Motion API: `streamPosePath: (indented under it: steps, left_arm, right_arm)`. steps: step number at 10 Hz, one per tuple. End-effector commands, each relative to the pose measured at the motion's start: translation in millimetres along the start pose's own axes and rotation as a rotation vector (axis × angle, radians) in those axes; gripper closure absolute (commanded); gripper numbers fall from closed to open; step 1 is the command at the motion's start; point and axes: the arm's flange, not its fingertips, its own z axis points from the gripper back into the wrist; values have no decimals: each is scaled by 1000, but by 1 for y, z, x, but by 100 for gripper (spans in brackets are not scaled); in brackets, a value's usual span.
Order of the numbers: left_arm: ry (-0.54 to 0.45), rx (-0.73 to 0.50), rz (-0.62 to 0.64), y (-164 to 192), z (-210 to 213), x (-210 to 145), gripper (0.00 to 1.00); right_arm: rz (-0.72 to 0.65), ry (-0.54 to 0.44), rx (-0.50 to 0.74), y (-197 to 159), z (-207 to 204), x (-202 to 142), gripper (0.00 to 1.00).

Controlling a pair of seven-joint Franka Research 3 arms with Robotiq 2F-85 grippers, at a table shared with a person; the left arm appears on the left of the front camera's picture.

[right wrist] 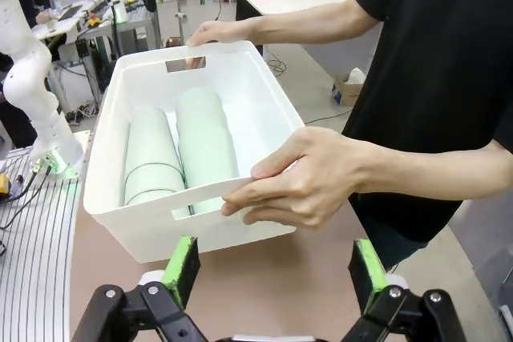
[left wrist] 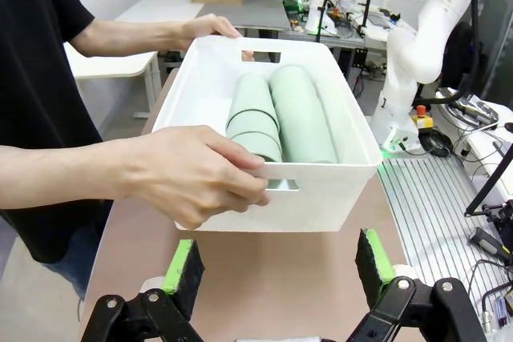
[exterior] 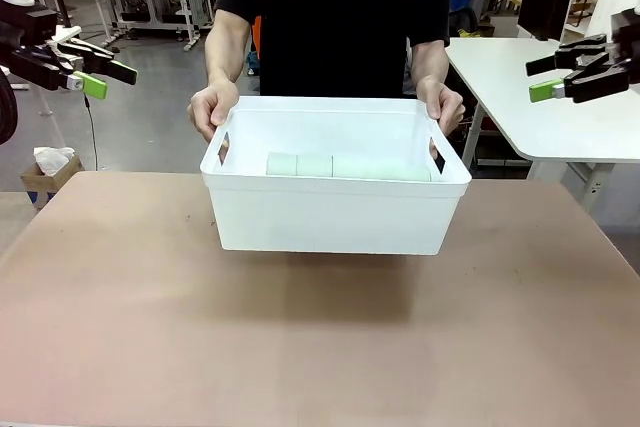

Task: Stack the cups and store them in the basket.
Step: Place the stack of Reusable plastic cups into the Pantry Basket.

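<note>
— Both claws: what do you see of them?

— Your left gripper [left wrist: 276,266] stands wide open and empty, its green pads [left wrist: 183,268] rising from the bottom edge of its wrist view, well apart. Your right gripper [right wrist: 272,266] is the same: jaws spread wide, nothing between them. From the front you find them raised off the table [exterior: 120,347], left gripper [exterior: 100,77] at one edge, right gripper [exterior: 550,82] at the other, both pointing inward, well apart from the basket.

— And the basket?

— Look to the middle, beyond the bare brown tabletop. The basket [exterior: 330,217] is a white, smooth plastic bin with rounded corners and slot handles, and its shadow lies on the table beneath it. The person at the far side grips it at both ends: one hand [exterior: 212,107] on your left end, the other hand [exterior: 442,105] on your right, fingers curled over the rim, arms stretched down to it.

— Cups?

— Inside, lying on their sides. You see the cups [left wrist: 280,118] as two pale mint, matte stacks side by side along the basket's length, touching each other. How many are nested in each I cannot tell.
</note>
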Motion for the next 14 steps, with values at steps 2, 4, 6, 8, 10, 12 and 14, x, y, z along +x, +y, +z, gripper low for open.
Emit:
streamPosePath:
  steps: [2,4,6,8,10,12,14]
  left_arm:
    - [13,-7,4,-2,-1,2,0]
    - [13,-7,4,-2,-1,2,0]
    - [13,-7,4,-2,-1,2,0]
    - [13,-7,4,-2,-1,2,0]
    - [13,-7,4,-2,-1,2,0]
    - [13,-7,4,-2,-1,2,0]
    - [13,-7,4,-2,-1,2,0]
  right_arm:
    - [-22,-8,3,1,0,2,0]
    - [-22,-8,3,1,0,2,0]
    - [-22,-8,3,1,0,2,0]
    - [-22,-8,3,1,0,2,0]
    - [-22,-8,3,1,0,2,0]
    - [-22,-8,3,1,0,2,0]
    - [-22,-8,3,1,0,2,0]
